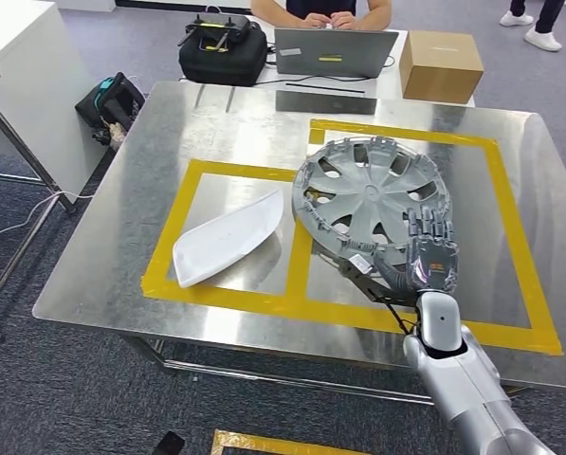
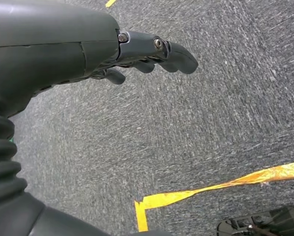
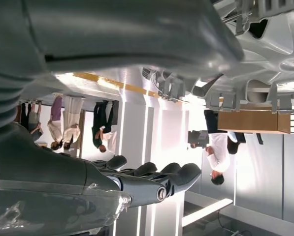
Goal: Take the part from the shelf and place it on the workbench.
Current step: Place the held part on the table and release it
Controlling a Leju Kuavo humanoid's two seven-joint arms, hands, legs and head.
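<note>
A grey wheel cover (image 1: 369, 190) lies face down inside the right yellow-taped rectangle of the steel workbench (image 1: 158, 133). My right hand (image 1: 429, 248) is at its near right rim, with the fingers stretched over the edge. In the right wrist view the fingers (image 3: 156, 177) and the thick thumb (image 3: 119, 29) stand wide apart with nothing between them, and the wheel cover (image 3: 271, 29) with its clips lies just beyond the thumb. My left hand (image 2: 148, 51) hangs over grey carpet, fingers loosely extended and holding nothing.
A white curved part (image 1: 226, 237) lies in the left taped rectangle. Behind the bench are a laptop (image 1: 335, 52), a black bag (image 1: 222, 47), a cardboard box (image 1: 441, 64) and a seated person (image 1: 322, 11). A white table (image 1: 22, 85) stands at left. Yellow tape (image 2: 212, 189) marks the floor.
</note>
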